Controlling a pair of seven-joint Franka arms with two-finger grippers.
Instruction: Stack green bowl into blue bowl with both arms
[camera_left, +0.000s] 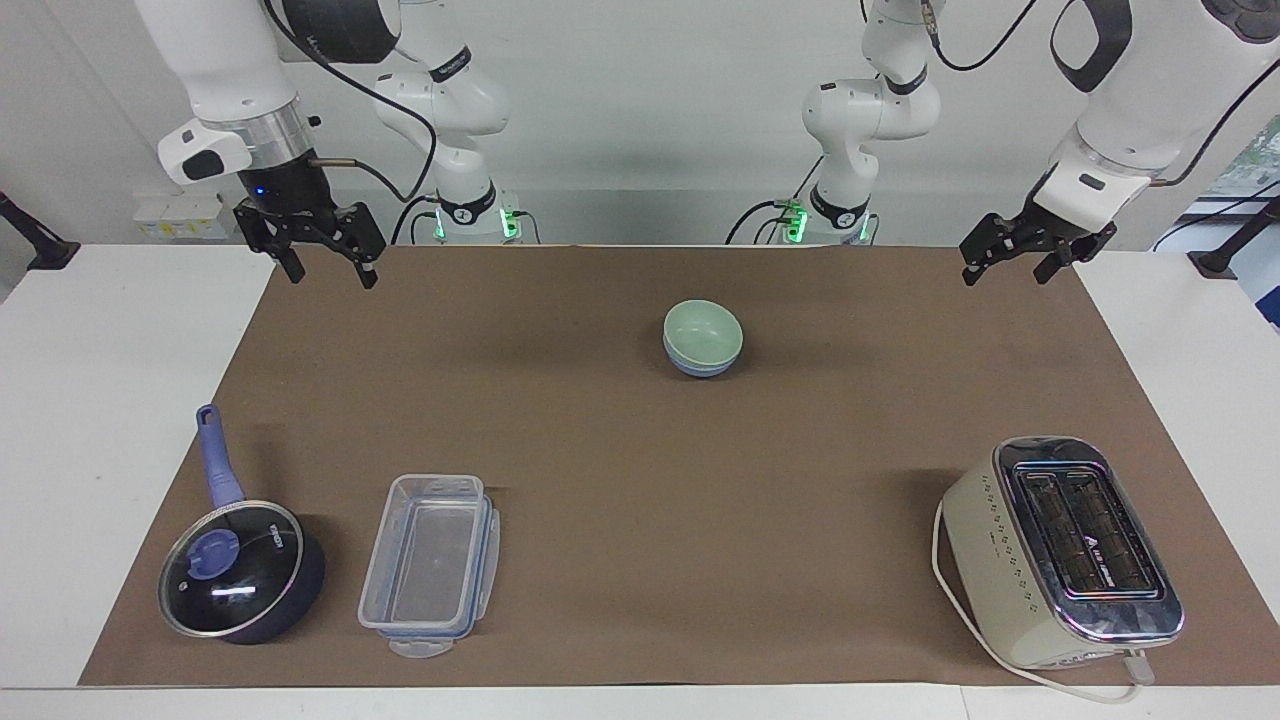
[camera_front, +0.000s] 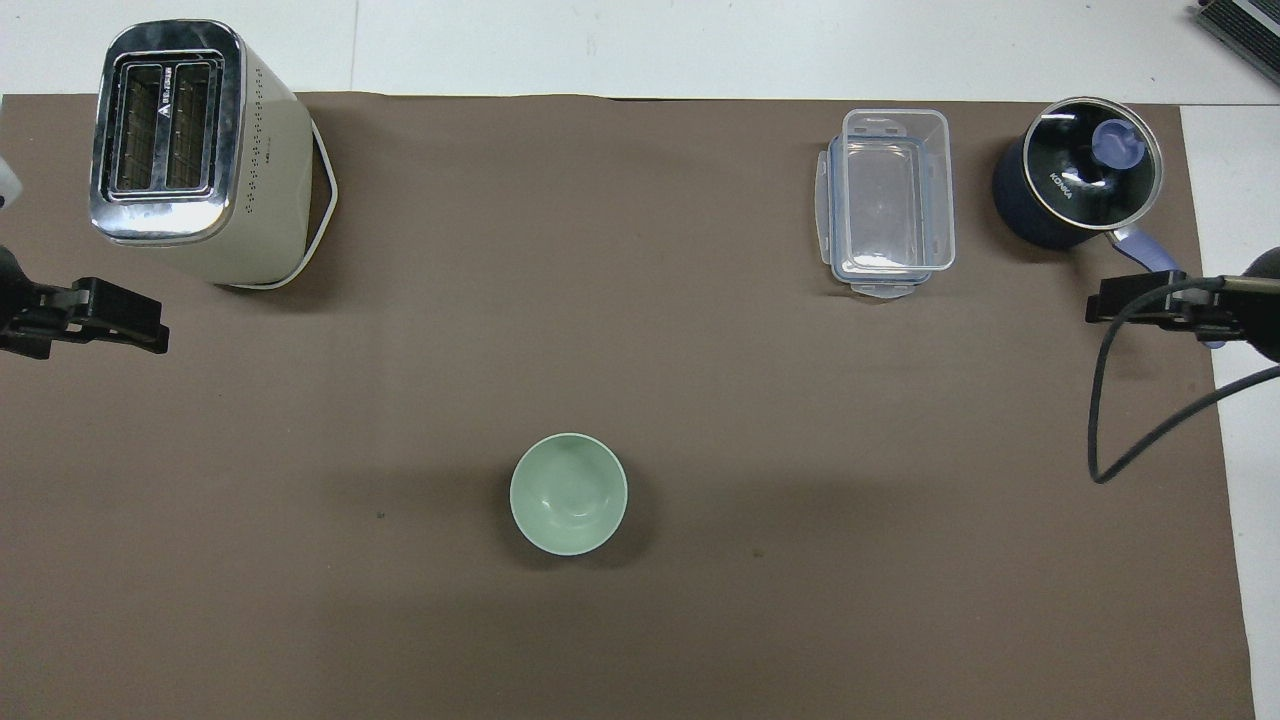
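The small matte mint-green bowl (camera_left: 702, 328) sits nested in the periwinkle-blue bowl (camera_left: 700, 366), mid-mat toward the robots, so the stacking looks done. At the facing view's ten o'clock the right gripper (camera_left: 324, 257) hangs empty, fingers wide; at two o'clock the left gripper (camera_left: 1011, 265) likewise, both clear, the right one still moving away.

From overhead the green bowl (camera_front: 568, 493) hides the blue bowl (camera_left: 702, 366) completely; only a low blue band shows facing. The picture's edges cut off both arms, leaving only the left gripper (camera_front: 90, 318) and right gripper (camera_front: 1150, 303).
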